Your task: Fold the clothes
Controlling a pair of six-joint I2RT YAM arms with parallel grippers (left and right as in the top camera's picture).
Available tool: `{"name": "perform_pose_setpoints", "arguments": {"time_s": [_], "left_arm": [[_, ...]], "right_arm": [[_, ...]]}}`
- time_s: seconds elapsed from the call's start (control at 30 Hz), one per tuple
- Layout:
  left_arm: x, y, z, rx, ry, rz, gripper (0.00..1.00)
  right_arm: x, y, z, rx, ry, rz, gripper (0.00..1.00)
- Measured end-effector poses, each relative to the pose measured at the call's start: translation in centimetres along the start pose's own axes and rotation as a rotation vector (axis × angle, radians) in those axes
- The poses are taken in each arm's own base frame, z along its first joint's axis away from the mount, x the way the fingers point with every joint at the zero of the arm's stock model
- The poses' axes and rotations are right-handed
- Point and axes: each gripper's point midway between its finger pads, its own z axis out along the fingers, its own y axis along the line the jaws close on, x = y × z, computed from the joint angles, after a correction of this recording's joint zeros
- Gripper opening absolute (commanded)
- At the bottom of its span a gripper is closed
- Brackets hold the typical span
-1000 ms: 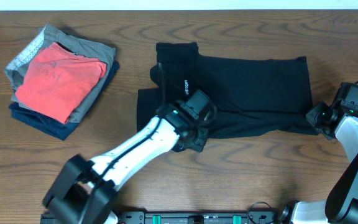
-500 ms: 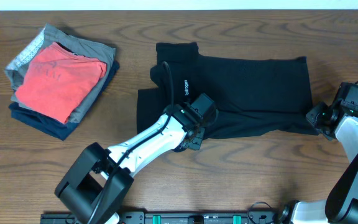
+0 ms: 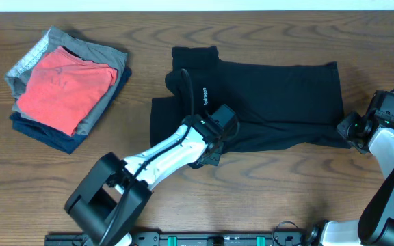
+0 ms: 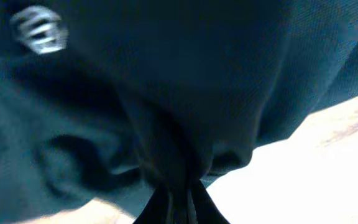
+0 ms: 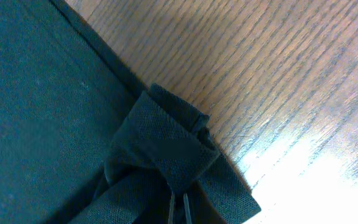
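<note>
A black shirt [image 3: 272, 96] lies spread across the middle of the table, with a small white logo [image 3: 204, 96] near its left side. My left gripper [image 3: 214, 140] is shut on the shirt's front hem; in the left wrist view the cloth [image 4: 185, 112] bunches between the closed fingers. My right gripper [image 3: 347, 130] is shut on the shirt's lower right corner; in the right wrist view a folded bunch of dark cloth [image 5: 160, 143] is pinched at the fingertips.
A stack of folded clothes [image 3: 67, 85], red on top over grey and navy, sits at the far left. Bare wooden table [image 3: 286, 191] lies in front of the shirt.
My left gripper has drawn slightly back toward the shirt's front hem, and the left arm's elbow has shifted right. The right arm has not moved.
</note>
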Motion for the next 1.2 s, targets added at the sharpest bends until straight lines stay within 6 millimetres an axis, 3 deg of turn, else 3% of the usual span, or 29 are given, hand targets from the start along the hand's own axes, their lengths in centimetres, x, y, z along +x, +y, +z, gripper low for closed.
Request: {"name": "perform_pose_setpoints", "arguments": {"time_s": [0.13,0.27,0.37,0.53,0.83,1.2], "left_arm": [[-0.2,2.5,-2.6,-0.100,-0.064,0.001,0.06],[-1.6,5.6,-4.7,-0.215,-0.160,-0.012,0.06],[-2.4,8.0,-4.7,-0.272,-0.170,-0.048,0.06],[-3.0,10.3,-3.7,-0.291,-0.144,-0.111,0.06],[-2.4,11.7,-1.1,-0.317,-0.054,-0.139,0.06],[-1.9,11.0,0.3,-0.274,-0.006,-0.148,0.06]], "right_arm": [[0.0,-0.1,0.0,0.007,0.000,0.000,0.03],[0.0,-0.1,0.0,0.008,0.000,0.000,0.03],[0.0,-0.1,0.0,0.008,0.000,0.000,0.03],[0.1,-0.2,0.0,0.009,0.003,0.000,0.03],[0.1,0.0,0.0,-0.001,0.005,0.000,0.03],[0.5,1.2,-0.1,-0.071,0.033,0.000,0.09]]}}
